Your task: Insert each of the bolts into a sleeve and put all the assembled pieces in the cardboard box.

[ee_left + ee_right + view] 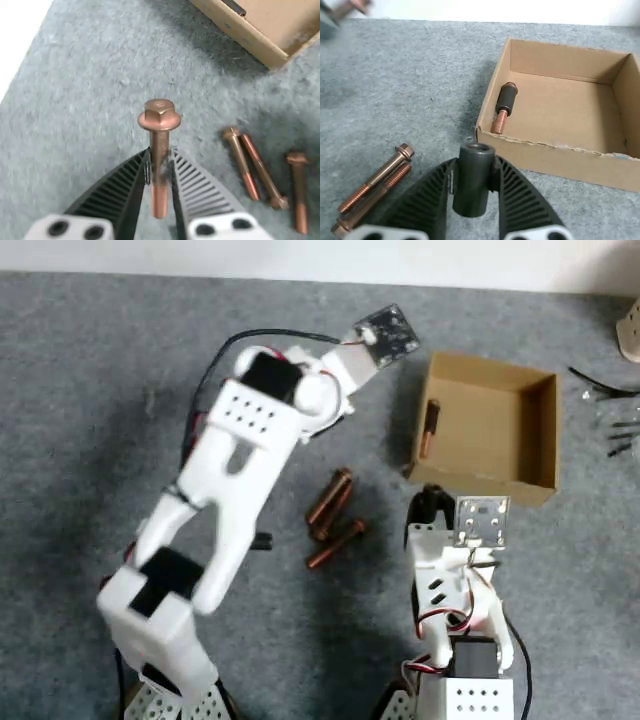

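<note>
My left hand (160, 156) is pinching a copper hex-flange bolt (159, 117) by the shank. My right hand (474, 165) grips a black cylindrical sleeve (472, 187) near the brown cardboard box (555, 157), which has one sleeved bolt (504, 102) inside. Three loose copper bolts (333, 515) are on the grey worktop (100, 390).

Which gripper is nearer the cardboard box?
Right. The right gripper, shut on a sleeve, is just short of the cardboard box; the left gripper, holding a bolt, is farther off.
</note>
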`<state>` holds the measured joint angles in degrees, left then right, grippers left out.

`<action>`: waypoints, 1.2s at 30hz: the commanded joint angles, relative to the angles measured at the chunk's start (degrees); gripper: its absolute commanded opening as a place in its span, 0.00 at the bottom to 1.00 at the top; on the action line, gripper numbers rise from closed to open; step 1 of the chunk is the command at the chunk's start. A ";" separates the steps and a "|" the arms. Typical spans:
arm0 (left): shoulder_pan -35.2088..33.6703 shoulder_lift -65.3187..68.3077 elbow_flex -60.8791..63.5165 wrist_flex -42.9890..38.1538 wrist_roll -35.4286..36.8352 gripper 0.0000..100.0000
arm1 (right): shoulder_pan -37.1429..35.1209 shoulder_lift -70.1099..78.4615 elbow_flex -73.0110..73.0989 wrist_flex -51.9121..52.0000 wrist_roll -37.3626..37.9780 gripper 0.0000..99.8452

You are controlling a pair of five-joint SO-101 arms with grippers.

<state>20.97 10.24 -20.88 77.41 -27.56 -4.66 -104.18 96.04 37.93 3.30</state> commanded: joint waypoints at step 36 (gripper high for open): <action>1.01 -89.54 101.32 -69.45 16.18 0.01 | -13.85 -1.19 7.34 -12.70 0.79 0.00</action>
<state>21.14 -75.91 79.08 15.43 -12.00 -16.35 -104.18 96.04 27.74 3.30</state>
